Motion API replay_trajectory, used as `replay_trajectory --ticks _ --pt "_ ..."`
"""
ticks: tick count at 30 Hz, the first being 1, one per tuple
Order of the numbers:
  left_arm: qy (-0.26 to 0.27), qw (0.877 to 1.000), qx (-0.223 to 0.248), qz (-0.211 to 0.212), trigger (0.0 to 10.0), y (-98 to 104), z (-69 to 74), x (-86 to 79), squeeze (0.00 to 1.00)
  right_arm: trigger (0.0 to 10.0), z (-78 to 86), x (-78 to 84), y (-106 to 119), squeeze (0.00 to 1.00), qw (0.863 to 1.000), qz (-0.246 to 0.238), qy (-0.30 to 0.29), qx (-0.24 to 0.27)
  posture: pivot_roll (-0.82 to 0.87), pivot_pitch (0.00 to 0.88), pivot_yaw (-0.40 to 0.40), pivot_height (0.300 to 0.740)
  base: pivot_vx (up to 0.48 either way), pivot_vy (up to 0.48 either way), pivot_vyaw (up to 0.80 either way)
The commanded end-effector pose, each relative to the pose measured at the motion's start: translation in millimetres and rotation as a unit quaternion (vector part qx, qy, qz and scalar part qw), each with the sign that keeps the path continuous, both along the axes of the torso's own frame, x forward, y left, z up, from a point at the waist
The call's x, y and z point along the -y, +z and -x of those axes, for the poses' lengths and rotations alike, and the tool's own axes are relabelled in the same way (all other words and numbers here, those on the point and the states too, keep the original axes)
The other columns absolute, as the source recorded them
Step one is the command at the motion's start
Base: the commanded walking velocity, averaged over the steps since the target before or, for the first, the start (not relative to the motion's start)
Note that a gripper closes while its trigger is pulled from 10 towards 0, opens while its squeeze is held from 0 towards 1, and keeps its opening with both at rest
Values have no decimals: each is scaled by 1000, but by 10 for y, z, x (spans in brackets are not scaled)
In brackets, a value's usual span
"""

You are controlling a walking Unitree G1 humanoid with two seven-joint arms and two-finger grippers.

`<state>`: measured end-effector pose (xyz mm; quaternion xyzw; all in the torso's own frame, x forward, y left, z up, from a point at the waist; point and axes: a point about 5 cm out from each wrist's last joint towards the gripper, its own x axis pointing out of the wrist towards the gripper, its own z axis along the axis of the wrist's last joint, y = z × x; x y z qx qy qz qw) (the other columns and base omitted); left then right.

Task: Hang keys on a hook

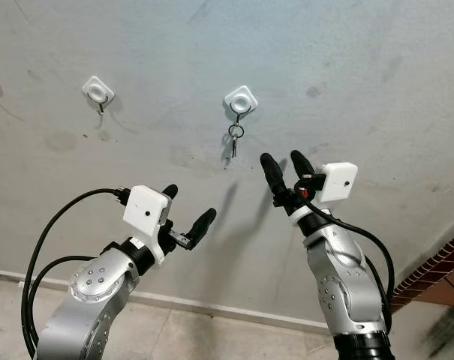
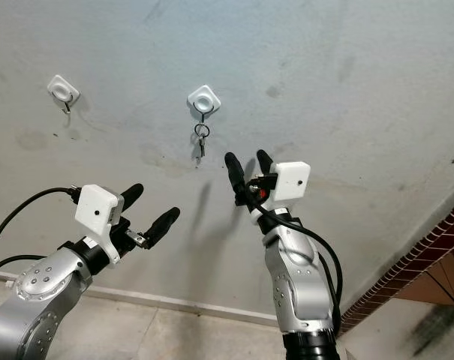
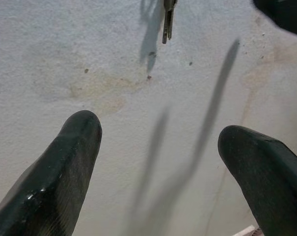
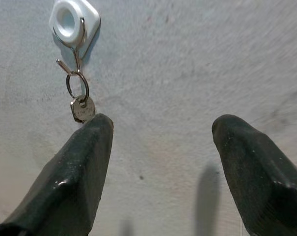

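Looking at my feeds, the keys [image 1: 235, 139] were already dangling by their ring off the rightmost hook [image 1: 240, 100] on the grey wall [image 1: 377, 82], so the hanging part seemed basically done. The right gripper [image 1: 286, 166] sat just below and to the right of them, fingers spread wide and holding nothing. The left gripper [image 1: 187, 208] was lower down and further left, also released and empty, pointed at the bare wall under the key tips.

My worry was the pull-away. In the right wrist view one fingertip [image 4: 92, 140] looked very near the key head [image 4: 82, 109], though I honestly couldn't tell if it was touching or just lined up in front of it. If that finger had clipped the ring on the way out, it could've lifted it over the hook's little upturned end and dropped the lot to the floor. The wire hook looked shallow, so a sideways nudge wouldn't need much. Another hook [image 1: 98, 91] hung further left, empty, well out of the way.
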<state>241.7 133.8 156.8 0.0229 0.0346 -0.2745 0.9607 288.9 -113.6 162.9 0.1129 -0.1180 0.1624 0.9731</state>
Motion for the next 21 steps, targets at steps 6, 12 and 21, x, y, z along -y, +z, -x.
replay_trajectory --ticks 6,12,21 --pt "34 999 2 -17 10000 -60 -56 -14 0 10000 141 128 59 1000 1000 20 -19 2 183 0 -2 740 0 0 0" --pt "52 998 2 -24 10000 -84 -99 -42 0 10000 176 110 100 1000 999 33 -11 -5 182 0 -8 740 0 0 0" --pt "81 997 5 -1 10000 -109 -190 2 0 10000 278 85 120 1000 999 51 5 -14 135 0 -29 740 0 0 0"
